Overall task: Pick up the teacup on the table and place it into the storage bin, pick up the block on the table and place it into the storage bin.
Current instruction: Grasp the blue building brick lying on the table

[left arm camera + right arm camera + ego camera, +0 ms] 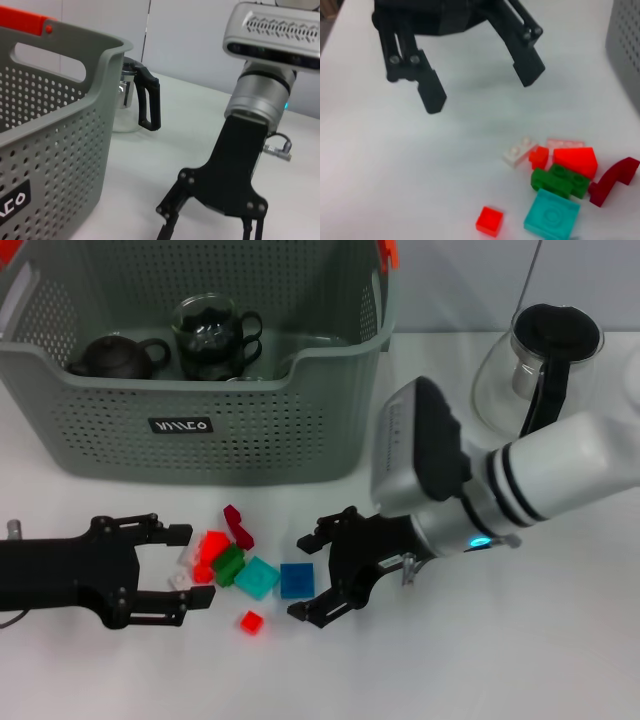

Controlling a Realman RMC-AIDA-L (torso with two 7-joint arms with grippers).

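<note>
Storage bin: the storage bin (pixel 200 430) is a large grey-green plastic basket with perforated walls, a cut-out handle, a small black label with white lettering on its front wall and orange-red clips at the rim; it stands at the far side of the white counter (pixel 520 660).
Inside the bin: a dark brown teapot (pixel 115 357) sits toward the robot's left, with glass teacups (pixel 212 335) that have dark handles just beside it.
Blocks: a loose cluster of small plastic blocks lies on the counter in front of the bin, between the two end effectors.
Block colours: a dark blue square block (pixel 297 580) is nearest the right end effector; beside it lie a teal square block (pixel 257 577), a green studded block (pixel 228 565), an orange-red wedge block (pixel 213 544), a dark red bent block (pixel 238 526) and a whitish block (pixel 519 151).
Stray block: a small red square block (pixel 251 622) lies a little apart from the cluster, on the near side.
Left end effector: the left end effector (pixel 185 568) is low over the counter beside the cluster, fingers spread and gripping nothing.
Right end effector: the right end effector (pixel 306 575) is low on the other side, just beside the blue block, fingers spread and gripping nothing.
Glass pot: a clear glass pot (pixel 540 365) with a black lid and handle stands on the counter, to the bin's right.
</note>
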